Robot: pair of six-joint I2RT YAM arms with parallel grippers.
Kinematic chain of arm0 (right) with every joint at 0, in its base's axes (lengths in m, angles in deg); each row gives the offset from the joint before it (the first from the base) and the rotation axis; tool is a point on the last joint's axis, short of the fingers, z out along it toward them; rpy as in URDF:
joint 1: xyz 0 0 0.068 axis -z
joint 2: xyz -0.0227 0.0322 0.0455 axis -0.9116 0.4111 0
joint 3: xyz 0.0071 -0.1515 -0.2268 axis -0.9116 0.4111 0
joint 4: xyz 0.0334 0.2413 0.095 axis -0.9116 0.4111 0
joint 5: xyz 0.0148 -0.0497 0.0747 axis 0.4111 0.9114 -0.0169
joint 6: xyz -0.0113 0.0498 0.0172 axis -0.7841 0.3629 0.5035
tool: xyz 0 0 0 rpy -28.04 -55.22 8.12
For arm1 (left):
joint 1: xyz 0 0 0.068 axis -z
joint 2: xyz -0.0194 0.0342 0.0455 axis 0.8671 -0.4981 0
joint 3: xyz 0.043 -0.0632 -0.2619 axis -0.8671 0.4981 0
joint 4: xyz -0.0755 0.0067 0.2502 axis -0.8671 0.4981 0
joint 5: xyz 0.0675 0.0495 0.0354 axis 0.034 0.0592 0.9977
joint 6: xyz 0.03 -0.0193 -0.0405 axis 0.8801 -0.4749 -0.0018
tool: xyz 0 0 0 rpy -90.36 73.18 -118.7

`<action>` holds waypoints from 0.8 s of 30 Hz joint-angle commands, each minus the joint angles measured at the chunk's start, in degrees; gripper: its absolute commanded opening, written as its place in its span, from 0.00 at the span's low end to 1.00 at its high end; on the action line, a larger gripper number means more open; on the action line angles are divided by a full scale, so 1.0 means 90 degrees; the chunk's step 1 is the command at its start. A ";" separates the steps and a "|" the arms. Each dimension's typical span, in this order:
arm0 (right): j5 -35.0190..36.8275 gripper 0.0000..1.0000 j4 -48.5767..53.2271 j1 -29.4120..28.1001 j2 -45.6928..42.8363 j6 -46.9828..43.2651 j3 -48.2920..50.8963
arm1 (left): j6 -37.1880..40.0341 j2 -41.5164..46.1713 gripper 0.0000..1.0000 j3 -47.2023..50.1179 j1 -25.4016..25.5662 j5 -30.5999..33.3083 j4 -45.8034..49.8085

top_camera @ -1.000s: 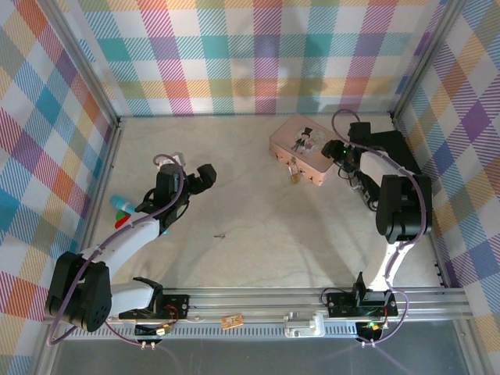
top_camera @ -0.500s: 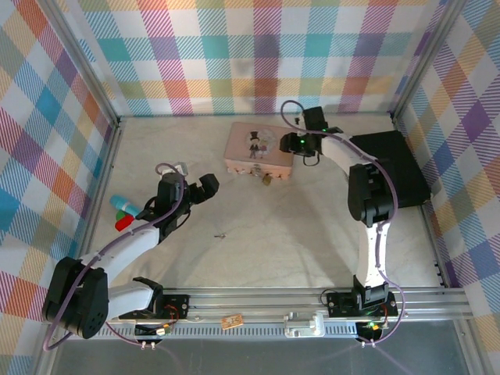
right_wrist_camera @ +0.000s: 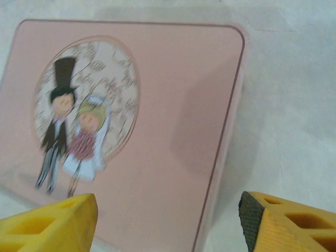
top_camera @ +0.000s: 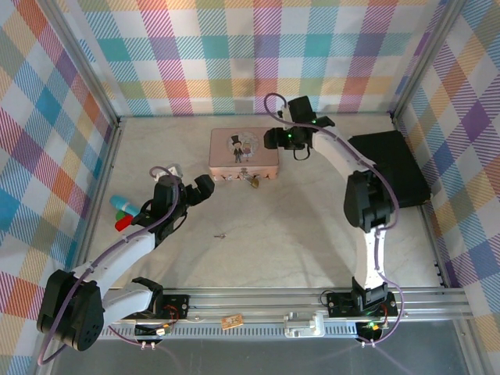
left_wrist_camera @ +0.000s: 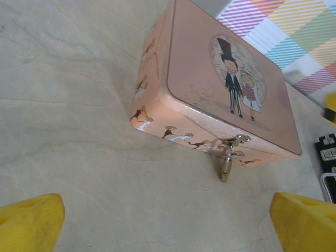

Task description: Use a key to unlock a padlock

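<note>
- Left gripper (left_wrist_camera: 168, 226): the fingers stood spread wide with nothing between them. Its yellow fingertips (left_wrist_camera: 29, 223) sat at the lower corners of the left wrist view. It was over bare table (top_camera: 312, 226), just to the near left of the pink tin (left_wrist_camera: 220, 94), and faced the tin's near side.
- Pink tin: it lay flat in the far middle of the table with the lid up. The lid bore an oval picture of a top-hat figure beside a bride.
- Padlock (left_wrist_camera: 226, 167): small and brass-gold, it hung by its thin shackle from the clasp on the tin's near side wall. Its body pointed down towards the table. Whether the shackle was latched could not be told.
- Key (top_camera: 221, 233): a thin dark sliver, it lay flat on the table nearer than the tin. It was well apart from the padlock, on the near right of the left gripper, and neither gripper held it.
- Right gripper (right_wrist_camera: 168, 220): the fingers were spread over the right end of the tin's lid. In the right wrist view the lid's right edge ran between the two yellow tips. Contact with the tin could not be told.
- Black flat object (top_camera: 398, 168): it lay at the far right of the table.
- Teal and red objects (top_camera: 121, 211): they lay beside the left wall.
</note>
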 commanded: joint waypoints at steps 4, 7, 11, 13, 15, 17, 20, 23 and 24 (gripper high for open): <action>-0.0112 0.73 0.0371 -0.0899 -0.1399 -0.0424 0.1356 | -0.0277 -0.0033 1.00 -0.0338 -0.0228 0.0283 0.0461; -0.0252 0.71 0.0317 -0.1514 -0.1687 -0.0275 0.2012 | -0.0432 -0.0102 1.00 -0.0382 -0.0519 0.0113 0.0524; -0.0327 0.66 0.0019 -0.2434 -0.1673 0.0168 0.2569 | -0.0796 -0.0185 1.00 -0.0320 -0.1001 -0.0099 0.0536; -0.0471 0.64 -0.0318 -0.2791 -0.1549 0.0439 0.2749 | -0.0938 -0.0196 0.99 -0.0275 -0.1198 -0.0171 0.0577; -0.0487 0.63 -0.0643 -0.3127 -0.1328 0.0658 0.2827 | -0.1100 -0.0177 1.00 -0.0239 -0.1386 -0.0264 0.0627; -0.0288 0.61 -0.0707 -0.3380 -0.1057 0.0567 0.2707 | -0.1266 -0.0171 0.99 -0.0233 -0.1525 -0.0289 0.0745; -0.0051 0.57 -0.0604 -0.3589 -0.0586 0.0414 0.2389 | -0.1379 -0.0169 1.00 -0.0255 -0.1729 -0.0340 0.0987; -0.0073 0.54 -0.0626 -0.3687 -0.0214 0.0348 0.2183 | -0.1369 -0.0143 1.00 -0.0286 -0.1858 -0.0401 0.1162; -0.0061 0.52 -0.0625 -0.3726 -0.0108 0.0304 0.2114 | -0.1341 -0.0119 1.00 -0.0317 -0.1864 -0.0366 0.1265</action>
